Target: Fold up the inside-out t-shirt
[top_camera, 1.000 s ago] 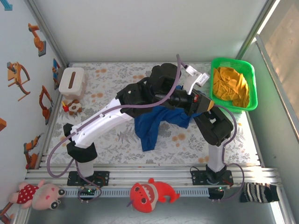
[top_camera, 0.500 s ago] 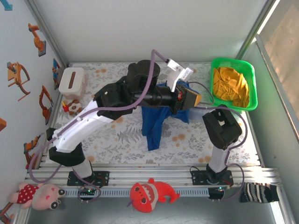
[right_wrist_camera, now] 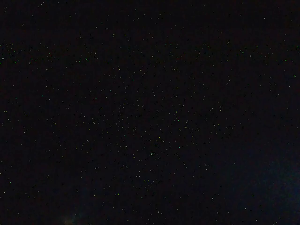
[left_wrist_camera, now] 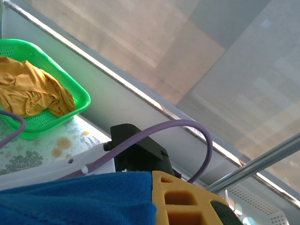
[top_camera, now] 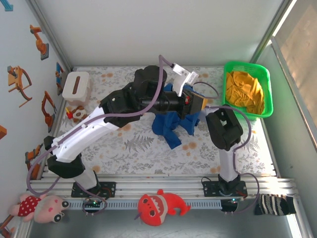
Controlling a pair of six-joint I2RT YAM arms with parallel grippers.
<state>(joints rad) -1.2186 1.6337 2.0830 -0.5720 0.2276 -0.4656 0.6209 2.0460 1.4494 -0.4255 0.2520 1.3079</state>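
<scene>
Near edge: red shark plush (top_camera: pixel 161 206), pink doll (top_camera: pixel 42 208) and a striped black-and-white cloth (top_camera: pixel 275 204) lie by the base rail, off the desk (top_camera: pixel 133 148).

Mid desk: the inside-out t-shirt (top_camera: pixel 171 125) is a bunched blue heap right of centre. Its lower end lies on the floral cover and its upper part rises under my arms. My left arm crosses diagonally from the near-left corner and hides most of the shirt's top.

My left hand (top_camera: pixel 190 101) is clamped together on shirt cloth. In the left wrist view, blue fabric (left_wrist_camera: pixel 70 201) sits right against the lens.

My right hand (top_camera: pixel 202 110) meets it from the right, tucked beneath the left wrist. I can't tell whether it's apart or together: the top view hides the fingers and the right wrist view is black.

Left side: a small toy chicken (top_camera: pixel 77 114), with the white tissue box (top_camera: pixel 76 85) behind it. Both are well apart from the shirt.

Far right: the green basket (top_camera: pixel 247 64) holding the orange-yellow garment (top_camera: pixel 245 89), just beyond my right elbow, not touching the shirt.
</scene>
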